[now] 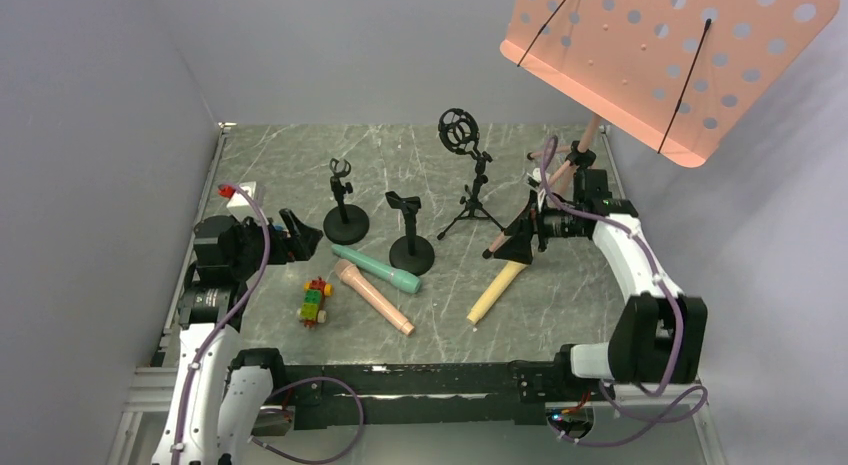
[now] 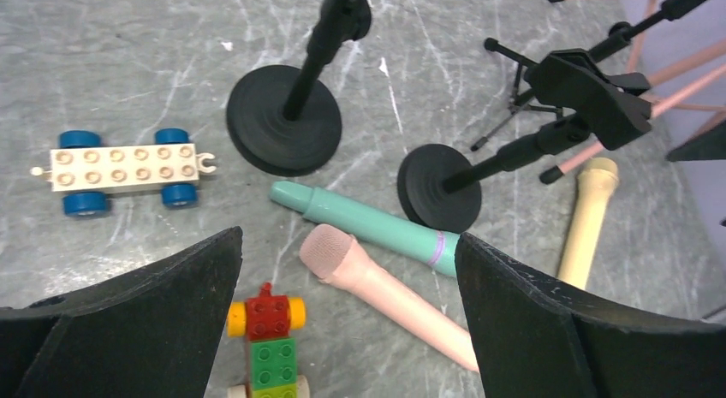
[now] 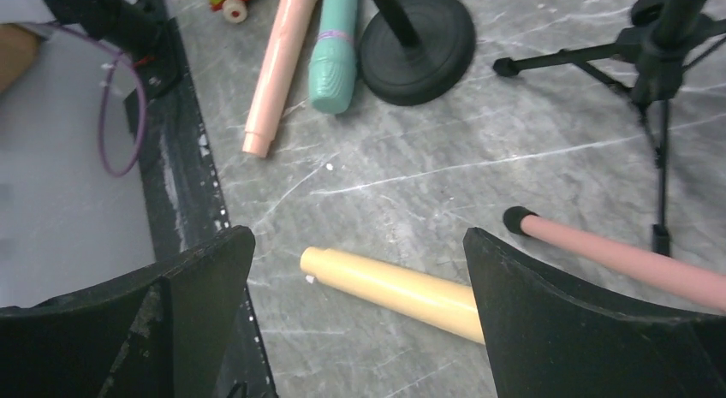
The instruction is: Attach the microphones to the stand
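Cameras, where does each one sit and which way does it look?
Top external: above, behind the arms, facing down at the table; both arms show.
Left wrist: on the left gripper, facing down at the teal microphone and pink microphone; open fingers show.
Right wrist: on the right gripper, over the yellow microphone; open fingers show.
Shared: both wrist views see the teal and pink microphones.

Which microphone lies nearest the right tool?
The pale yellow plastic microphone, just beside the right tool; the teal-green plastic microphone and salmon-pink plastic microphone lie together farther left.
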Tool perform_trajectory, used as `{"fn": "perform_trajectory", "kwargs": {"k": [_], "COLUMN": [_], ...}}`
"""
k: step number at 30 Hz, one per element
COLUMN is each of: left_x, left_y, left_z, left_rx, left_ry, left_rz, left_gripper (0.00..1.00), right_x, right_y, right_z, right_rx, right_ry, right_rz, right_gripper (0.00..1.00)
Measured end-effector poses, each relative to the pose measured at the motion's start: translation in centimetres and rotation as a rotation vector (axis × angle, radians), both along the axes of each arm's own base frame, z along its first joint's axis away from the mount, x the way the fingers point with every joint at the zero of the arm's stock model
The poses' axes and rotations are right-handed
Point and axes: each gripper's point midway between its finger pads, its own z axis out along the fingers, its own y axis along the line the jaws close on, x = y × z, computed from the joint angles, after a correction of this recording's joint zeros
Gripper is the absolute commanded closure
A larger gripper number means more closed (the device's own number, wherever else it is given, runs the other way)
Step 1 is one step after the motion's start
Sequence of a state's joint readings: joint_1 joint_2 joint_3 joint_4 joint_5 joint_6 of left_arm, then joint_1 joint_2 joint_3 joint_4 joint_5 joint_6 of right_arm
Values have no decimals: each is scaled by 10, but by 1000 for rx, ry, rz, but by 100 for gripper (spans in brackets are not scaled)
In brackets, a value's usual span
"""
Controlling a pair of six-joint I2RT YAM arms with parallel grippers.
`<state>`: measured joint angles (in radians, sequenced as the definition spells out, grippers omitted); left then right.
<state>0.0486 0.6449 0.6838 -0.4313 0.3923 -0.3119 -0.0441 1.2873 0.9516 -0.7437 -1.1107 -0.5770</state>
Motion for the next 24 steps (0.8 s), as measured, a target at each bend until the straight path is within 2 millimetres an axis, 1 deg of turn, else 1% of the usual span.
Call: {"fn": "perform_trajectory", "kwargs": {"k": [4, 6, 10, 13, 18, 24], "left_x": [-2, -2, -3, -6, -5, -3], "left_y": [-11, -15, -26, -39, -51, -57], "left_z": [2, 1, -1, 5, 20, 30], "left_rx": [-42, -52, -69, -69, -54, -37], "left_ry": [13, 23, 48, 44, 19, -3], "left_rz": [-47, -67, -106, -155, -191, -200], "left_gripper": [1, 1, 1, 1, 1, 1], "right_x": [-4, -8, -12, -14, -4, 5], "right_y": [2, 2, 3, 2, -4, -7], "right_z": [-13, -15, -10, -8, -4, -7], "right_rx": [10, 10, -10, -40, -86, -100], "right_ry": [67, 85, 27, -37, -107, -109], "right_rz": [68, 77, 72, 39, -32, -60], "right_gripper": [0, 0, 0, 0, 0, 0]}}
